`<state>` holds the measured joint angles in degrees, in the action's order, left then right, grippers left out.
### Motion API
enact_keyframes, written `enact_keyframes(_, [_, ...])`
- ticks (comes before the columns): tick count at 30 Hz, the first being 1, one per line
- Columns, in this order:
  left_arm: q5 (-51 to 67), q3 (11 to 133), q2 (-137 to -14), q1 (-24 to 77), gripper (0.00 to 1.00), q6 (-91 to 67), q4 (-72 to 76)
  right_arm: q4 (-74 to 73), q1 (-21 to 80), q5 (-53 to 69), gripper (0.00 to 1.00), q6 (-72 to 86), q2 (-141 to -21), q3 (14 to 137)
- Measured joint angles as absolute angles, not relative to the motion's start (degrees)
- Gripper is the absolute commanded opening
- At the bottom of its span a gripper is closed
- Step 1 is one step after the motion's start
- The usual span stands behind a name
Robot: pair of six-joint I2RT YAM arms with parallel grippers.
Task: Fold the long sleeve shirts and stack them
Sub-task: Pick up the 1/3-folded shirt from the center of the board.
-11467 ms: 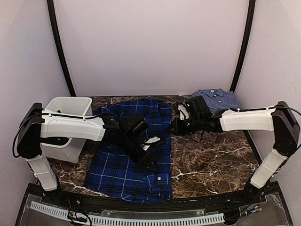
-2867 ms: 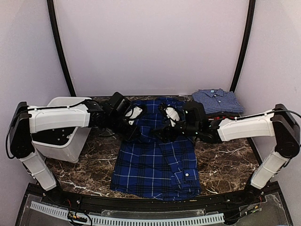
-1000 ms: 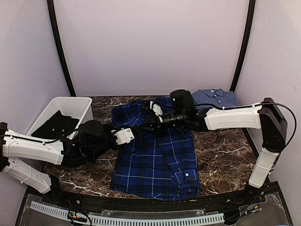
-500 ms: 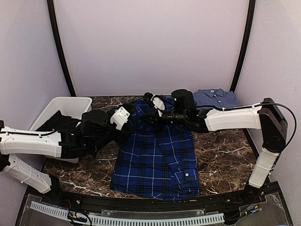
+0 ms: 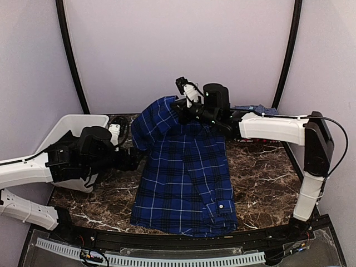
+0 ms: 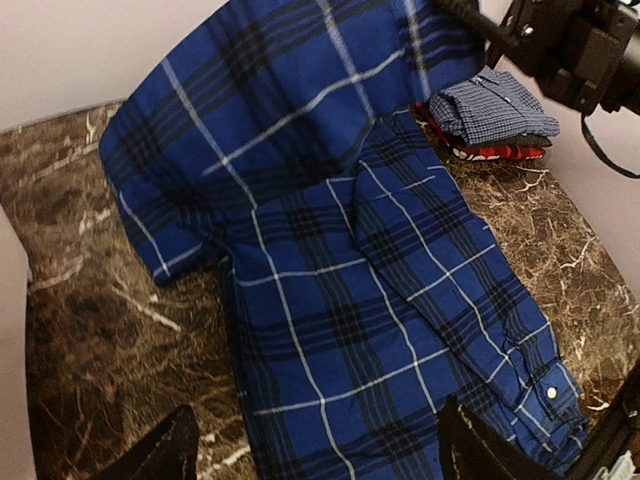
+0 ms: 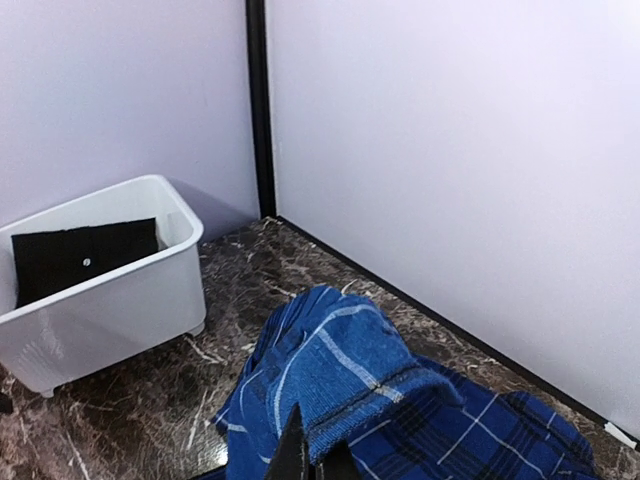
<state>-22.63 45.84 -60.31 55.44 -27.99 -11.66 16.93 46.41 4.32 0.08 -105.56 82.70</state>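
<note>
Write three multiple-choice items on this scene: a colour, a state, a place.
1. The cloth in the white bin is: A red; B black; C white.
2. The plaid shirt has its far end: A lying flat; B held up by the right pincer; C stuffed in the bin.
3. The folded light-blue shirt lies: A in the bin; B under the plaid shirt; C on the red shirt.
B: dark fabric shows inside the bin. B: the pincer is shut on its raised edge. C: red peeks out beneath it.
</note>
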Motion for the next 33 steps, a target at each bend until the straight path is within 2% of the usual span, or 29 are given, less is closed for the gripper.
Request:
enact_keyframes(7, [-13.04,43.35,-60.27,53.39,0.77,-39.72,-22.13,16.23,43.68,-0.19,0.00,2.04,-106.94,87.09])
enact_keyframes(11, [-7.20,39.55,-60.75,53.41,0.70,-44.27,-24.27,16.16,42.26,-1.50,0.00,2.90,-107.04,88.53])
enact_keyframes(19, [2.15,34.26,-64.69,53.39,0.40,-50.24,-24.84,16.01,40.88,-2.61,0.00,3.57,-107.04,88.88])
enact_keyframes(21, [4.08,33.78,-66.30,53.39,0.35,-50.87,-24.25,15.94,40.88,-2.61,0.00,3.57,-107.02,88.88])
enact_keyframes(33, [10.55,32.42,-70.72,53.39,0.29,-52.56,-23.73,13.30,40.88,-2.63,0.00,3.57,-104.29,88.88])
